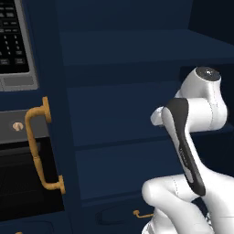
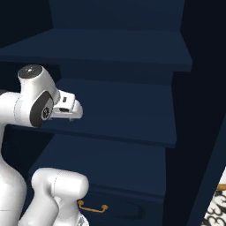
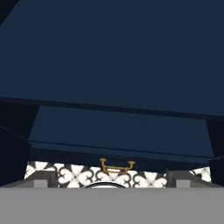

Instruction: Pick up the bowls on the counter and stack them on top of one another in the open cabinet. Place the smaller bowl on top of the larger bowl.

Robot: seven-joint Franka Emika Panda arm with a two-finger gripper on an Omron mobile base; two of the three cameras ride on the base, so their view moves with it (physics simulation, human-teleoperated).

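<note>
Hand view: gripper (image 3: 105, 183) spread wide — open cabinet (image 3: 118, 127) shelves ahead.

Left base view: from behind-left, close, facing the open cabinet (image 1: 123, 105) and oven (image 1: 18, 178).
Right base view: behind-right, same shelves.
Hand view: looks down past shelves to a brass drawer handle (image 3: 116, 166).

A: Where does the tall dark navy open cabinet (image 1: 128, 91) stand?

B: Straight ahead of the white arm (image 1: 196, 119), its plain navy shelves (image 2: 114, 114) stacked one above another. The arm's wrist reaches in over the middle shelf.

A: And to its left?

B: The black oven with the brass handle (image 1: 39, 146), with a keypad panel (image 1: 13, 36) above it.

A: Below the shelves?

B: A navy drawer with a small brass pull (image 2: 92, 206), then the patterned tiled floor (image 3: 74, 175) in front of it.
</note>
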